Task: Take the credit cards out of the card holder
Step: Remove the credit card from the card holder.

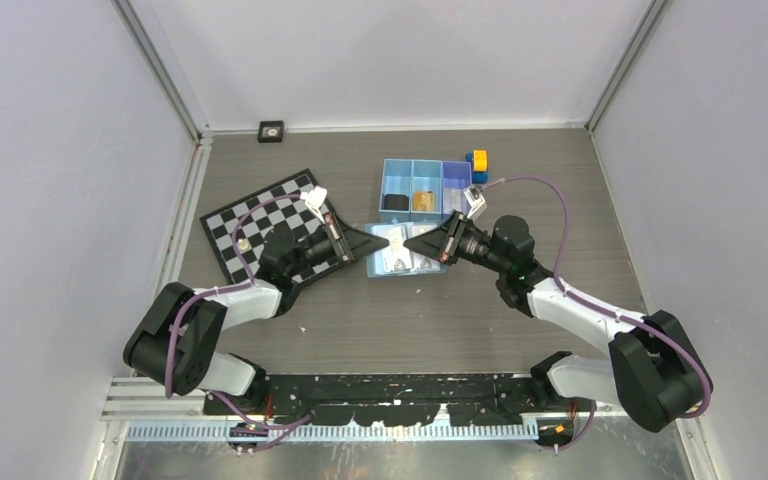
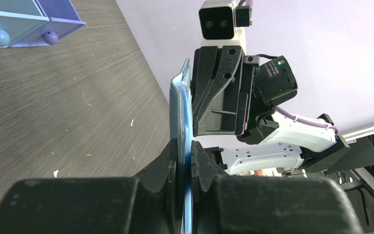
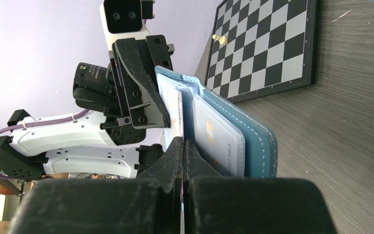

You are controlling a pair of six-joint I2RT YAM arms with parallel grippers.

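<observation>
We work over a grey wood-grain counter [image 1: 410, 330]. The left arm [image 1: 230, 300] and right arm [image 1: 580, 305] reach in from either side, so the two sets of jaws meet tip to tip near its middle.

A chessboard [image 1: 260, 215] lies behind the left jaws, partly under that arm's wrist. A three-compartment blue tray [image 1: 397, 178] sits just beyond both jaws on the far side. It has a dark thing in its left section and a tan one in its middle section.

The holder [image 3: 260, 146] is between the two sets of jaws. It is spread open, with its blue outer cover turned toward the counter and its lighter inside facing up. It hangs well above the counter.

The left jaws are clenched on one edge of the holder, with the blue leather pinched between the two fingers and running out past their tips. The right jaws are pressed fully together at the opposite edge, their tips in among the inner pockets. A thin pale sliver shows between them, but we cannot tell whether it is a card.

One whitish card [image 3: 219, 141] with a small gold chip sits in a pocket just to the counter side of the right jaws. A second pale card [image 3: 174, 114] stands on their other side, in front of the left fingers.

Yellow-and-blue blocks [image 1: 478, 165] sit beyond the right jaws, past the tray's right end. A small pale pawn [image 3: 217, 36] stands on the chessboard, well behind the left jaws.
</observation>
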